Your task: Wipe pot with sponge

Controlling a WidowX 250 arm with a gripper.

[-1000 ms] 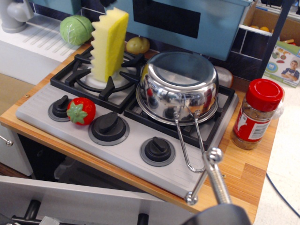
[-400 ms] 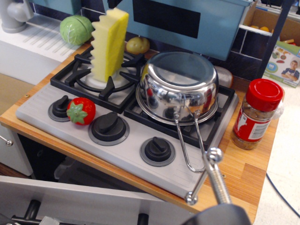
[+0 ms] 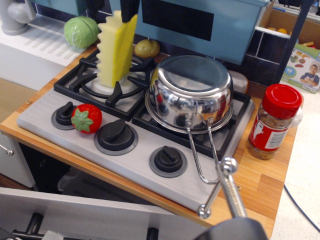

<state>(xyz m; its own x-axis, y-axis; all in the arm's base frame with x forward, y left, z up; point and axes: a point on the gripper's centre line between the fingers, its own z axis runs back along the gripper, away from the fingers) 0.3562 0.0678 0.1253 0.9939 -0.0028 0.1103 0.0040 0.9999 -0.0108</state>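
Sponge: thick pale yellow foam block (image 3: 116, 49) with a saw-toothed left edge, standing upright on end on the rear-left burner of the black stove grate (image 3: 102, 82).
Gripper: dark robot claw (image 3: 125, 11) at the top edge of the view, above the sponge; one dark finger (image 3: 129, 10) reaches down onto the top of the foam block on its right side. Most of the claw is cut off by the frame, so one cannot tell if it is closed on the sponge or open.
Pot: shiny mirror-finish round steel pot (image 3: 190, 92), lying upside down on the right burner, flared rim below, just right of the sponge and not touching it. Its thin wire loop handle (image 3: 202, 152) points toward the front over the grey stove panel (image 3: 135, 150).
Knobs: three black dials (image 3: 116, 135) in a row on the panel.
Strawberry: red toy strawberry (image 3: 86, 118) between the first and second dial.
Jar: spice jar with red lid (image 3: 274, 121) on the wooden counter (image 3: 260, 180), right of the stove.
Behind: green toy cabbage (image 3: 81, 31) at the back left; brownish toy potato (image 3: 147, 48) behind the sponge.
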